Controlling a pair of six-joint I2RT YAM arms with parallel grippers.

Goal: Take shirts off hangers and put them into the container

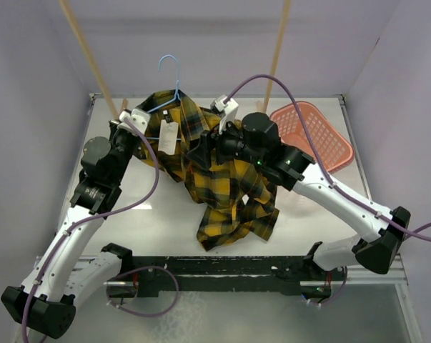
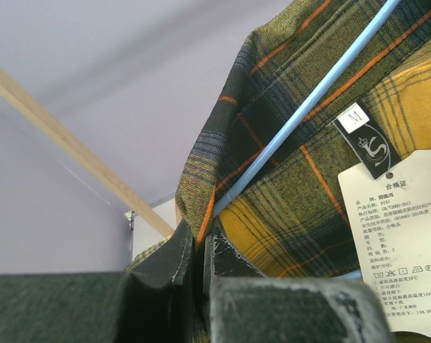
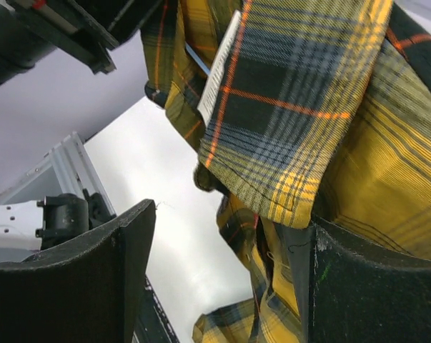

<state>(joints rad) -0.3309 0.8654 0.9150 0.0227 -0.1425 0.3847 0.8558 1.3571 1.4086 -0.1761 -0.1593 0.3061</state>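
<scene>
Currently outside the pink basket [image 1: 322,136], the shirt [image 1: 233,193] is pinched by the left gripper [image 2: 199,246]; right gripper [image 3: 229,229] spread.

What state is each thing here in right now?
Shirt: on the hanger, tail heaped on the table.
Hanger: inside the shirt's neck, hook sticking out.
Basket: upright, nothing seen inside.
Left gripper: shut on the shirt's edge.
Right gripper: open, shirt between its jaws.
</scene>
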